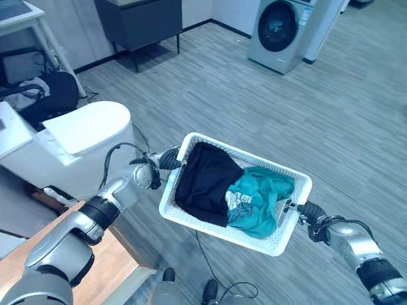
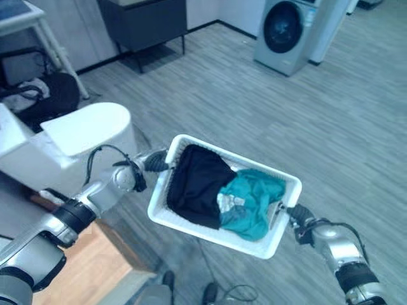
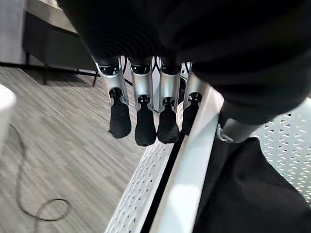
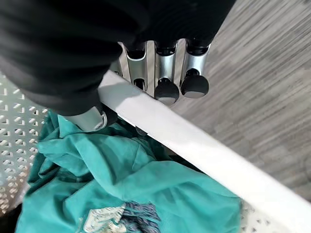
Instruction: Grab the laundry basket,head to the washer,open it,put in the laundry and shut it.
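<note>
A white perforated laundry basket (image 1: 296,175) hangs above the grey floor between my two hands. Inside lie a black garment (image 1: 205,180) on the left and a teal garment (image 1: 262,197) on the right. My left hand (image 1: 169,159) grips the basket's left end. In the left wrist view its fingers (image 3: 141,114) run down the outside of the rim (image 3: 187,182) and its thumb sits inside by the black cloth (image 3: 252,194). My right hand (image 1: 308,210) holds the opposite end, with fingers (image 4: 167,85) outside the rim (image 4: 194,145) and the thumb inside above the teal cloth (image 4: 126,189). The grey washer (image 1: 280,28) stands far off at the upper right with its round door closed.
A white rounded unit (image 1: 82,130) stands close on the left, with a wooden surface (image 1: 111,260) below it. A dark cabinet on legs (image 1: 140,22) lines the far wall. A black chair stands by a white table (image 1: 25,16). Grey plank floor stretches to the washer.
</note>
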